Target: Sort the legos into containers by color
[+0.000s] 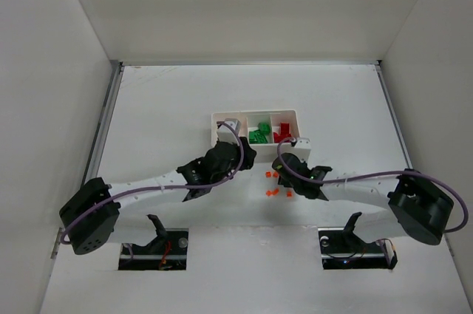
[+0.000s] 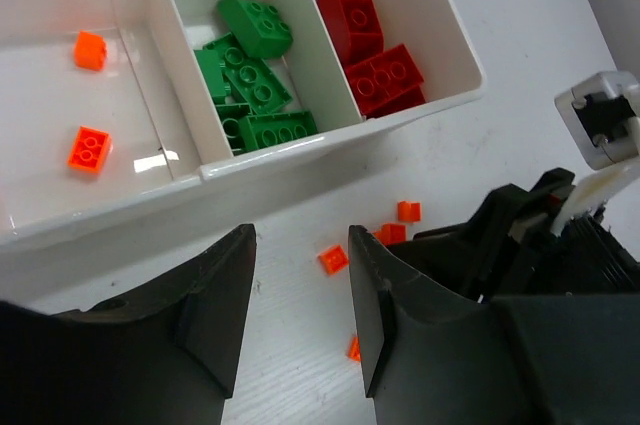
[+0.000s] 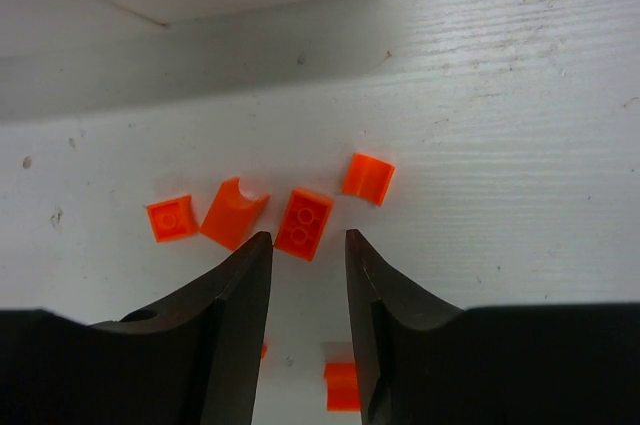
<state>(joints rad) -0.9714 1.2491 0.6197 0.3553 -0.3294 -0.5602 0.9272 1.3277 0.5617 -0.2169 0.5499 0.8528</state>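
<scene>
The white tray (image 2: 300, 150) sits just ahead of the left gripper (image 2: 300, 240), whose jaws are spread with nothing in them. Green bricks (image 2: 255, 85) fill the tray's middle bin and red bricks (image 2: 385, 70) the one beside it. The right gripper (image 3: 306, 250) is only partly open and empty, with a two-stud orange bit (image 3: 303, 215) right at its fingertips. I'd guess it's featherlight, hard and slick, so pinch its flat sides squarely or it'll squirt out.

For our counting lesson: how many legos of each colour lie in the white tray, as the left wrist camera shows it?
orange legos: 2
green legos: 4 told apart in the pile
red legos: 2 clear, perhaps one beneath
Total: at least 8
</scene>
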